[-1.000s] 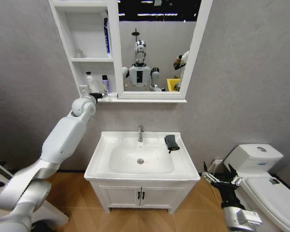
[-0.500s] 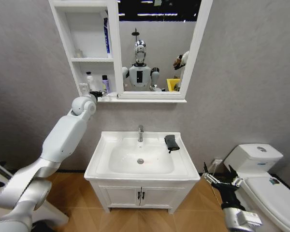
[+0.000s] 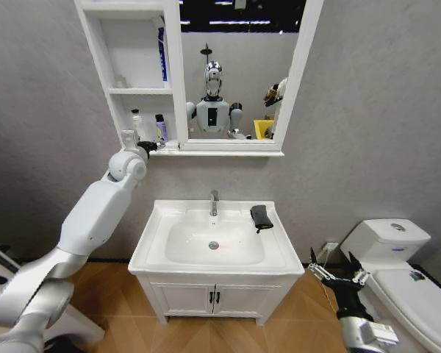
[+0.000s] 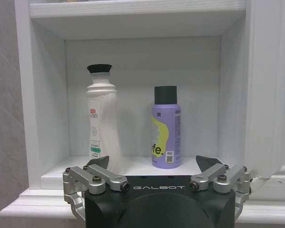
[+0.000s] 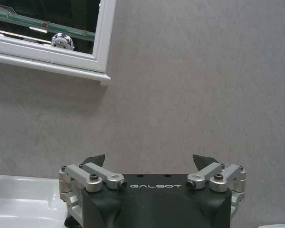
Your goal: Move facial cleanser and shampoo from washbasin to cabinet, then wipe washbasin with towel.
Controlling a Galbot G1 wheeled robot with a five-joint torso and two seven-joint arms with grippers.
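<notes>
A white bottle [image 3: 136, 123] and a purple bottle [image 3: 161, 126], both black-capped, stand upright in the bottom compartment of the cabinet [image 3: 103, 73]; which one is the facial cleanser and which the shampoo I cannot tell. My left gripper [image 3: 148, 145] hovers open and empty just in front of that compartment. In the left wrist view the white bottle [image 4: 103, 126] and purple bottle [image 4: 165, 128] stand beyond the left gripper [image 4: 154, 161]. The dark towel [image 3: 262, 216] lies on the washbasin [image 3: 279, 254] at its back right. My right gripper [image 3: 331, 257] hangs open, low and right of the basin.
A chrome faucet [image 3: 214, 200] stands at the basin's back middle. A blue bottle [image 3: 162, 55] stands in the cabinet's middle compartment, beside the mirror [image 3: 235, 66]. A white toilet [image 3: 404, 257] is close to the right arm. The vanity doors [image 3: 213, 298] are closed.
My left arm has shifted slightly in front of the cabinet, its gripper still open. The bottles, the towel and the right arm have not moved.
</notes>
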